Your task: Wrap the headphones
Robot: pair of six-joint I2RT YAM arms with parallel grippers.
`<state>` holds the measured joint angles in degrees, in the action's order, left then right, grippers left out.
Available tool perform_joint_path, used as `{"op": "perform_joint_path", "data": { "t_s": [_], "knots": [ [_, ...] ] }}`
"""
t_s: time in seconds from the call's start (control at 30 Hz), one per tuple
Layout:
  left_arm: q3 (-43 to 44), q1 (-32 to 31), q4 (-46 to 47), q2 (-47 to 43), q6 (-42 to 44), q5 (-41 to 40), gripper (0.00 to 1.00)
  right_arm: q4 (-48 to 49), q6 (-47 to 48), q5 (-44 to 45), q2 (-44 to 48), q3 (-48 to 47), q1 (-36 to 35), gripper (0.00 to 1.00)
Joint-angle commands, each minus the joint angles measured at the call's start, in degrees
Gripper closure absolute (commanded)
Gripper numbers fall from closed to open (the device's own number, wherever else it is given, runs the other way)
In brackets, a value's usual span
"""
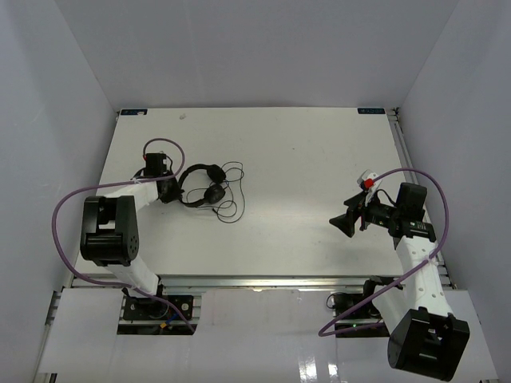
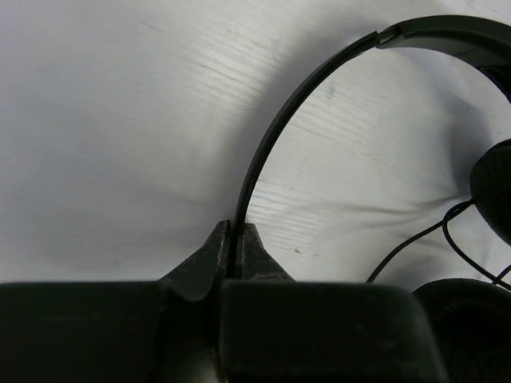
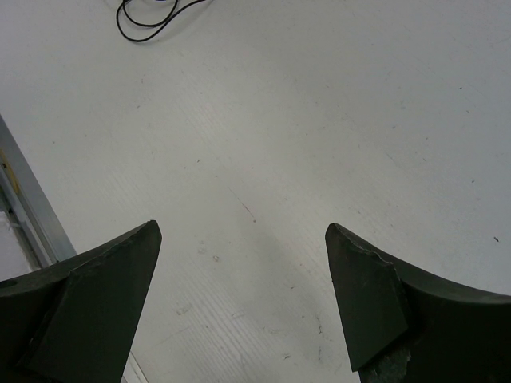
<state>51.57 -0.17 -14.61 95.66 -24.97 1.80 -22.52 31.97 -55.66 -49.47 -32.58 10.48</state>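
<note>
Headphones lie on the left half of the table, headband toward the left arm, the 2 earcups toward the middle. The left gripper has its fingers pressed together on the thin headband, pinching it toward 1 end of the arch. I judge that grip is meant to anchor the set while the cord gets wound. The cord sprawls in loose loops just beside the earcups, not yet wrapped around anything. The right gripper hovers over bare table on the right, well apart from the headphones, fingers spread wide and empty, probably ready to go for the cord. From the right wrist only a bit of cord loop shows at the top edge. I can't find the plug in that tangle, and the left wrist view cuts both earcups off at its edge.
</note>
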Motion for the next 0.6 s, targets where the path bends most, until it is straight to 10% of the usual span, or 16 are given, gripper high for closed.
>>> {"op": "perform_joint_path", "data": {
  "t_s": [0.0,0.33,0.57],
  "knots": [
    [-3.7,-2.6,-5.9,4.0,-0.8,0.3,0.84,0.3,0.6,-0.7,-0.4,-1.0,0.5,0.1],
    [5.6,-2.6,-8.5,8.8,8.0,-7.0,0.49,0.3,0.6,-0.9,-1.2,-1.0,0.8,0.1],
    [13.1,-2.6,-12.5,15.5,14.1,-8.3,0.5,0.3,0.6,-0.9,-1.4,-1.0,1.0,0.1]
  ]
}}
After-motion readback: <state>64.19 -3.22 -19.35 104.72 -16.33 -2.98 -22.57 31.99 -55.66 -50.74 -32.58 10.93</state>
